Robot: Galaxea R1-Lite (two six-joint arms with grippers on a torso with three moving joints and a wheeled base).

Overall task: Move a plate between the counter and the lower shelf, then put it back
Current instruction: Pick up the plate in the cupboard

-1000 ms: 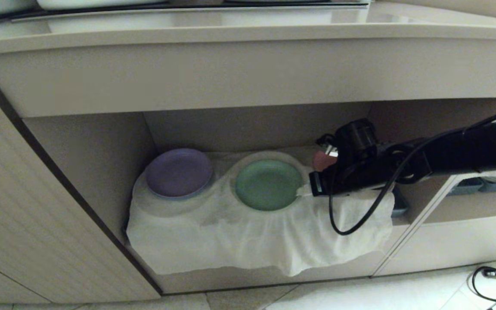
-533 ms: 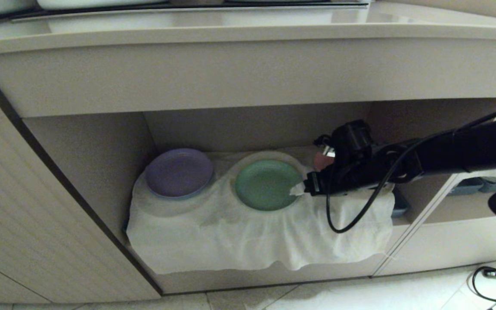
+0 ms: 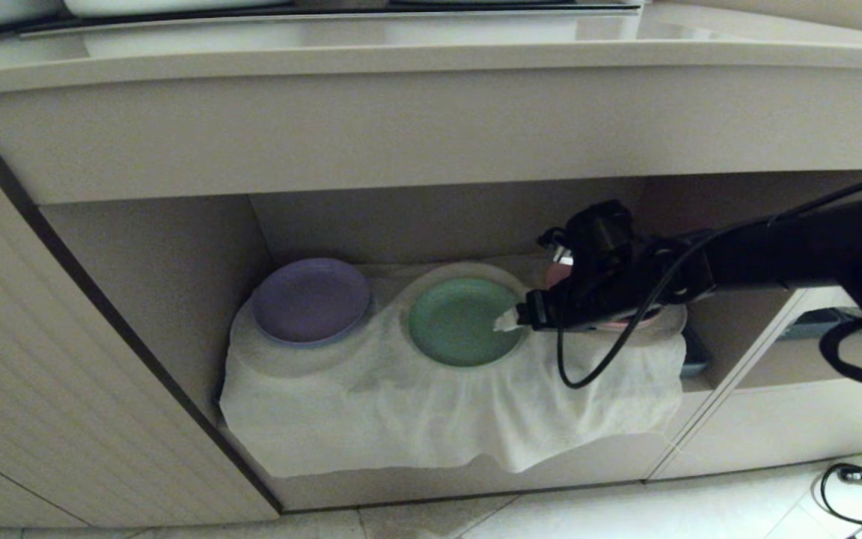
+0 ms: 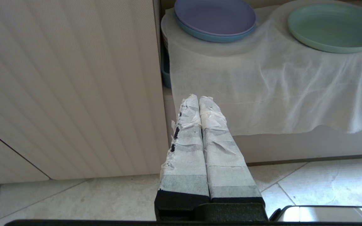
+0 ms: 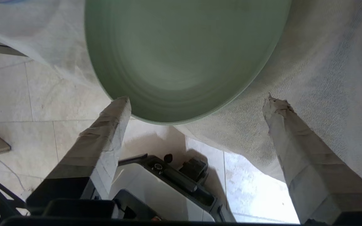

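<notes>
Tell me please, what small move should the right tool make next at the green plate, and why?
Probably close on the near rim. The right tool stands open, its taped fingers either side of the green plate, which lies free on the white cloth in the lower shelf. Whether one finger is under the rim I cannot tell, so easing in slightly first may be wise.

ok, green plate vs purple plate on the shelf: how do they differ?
The green plate sits mid-shelf with the open right gripper at its rim; the purple plate sits further left, with no gripper near. The purple plate rests on a blue plate; the green plate lies alone, directly on the white cloth. Both are round, low-rimmed and lie flat, on cloth-covered mounds.
</notes>
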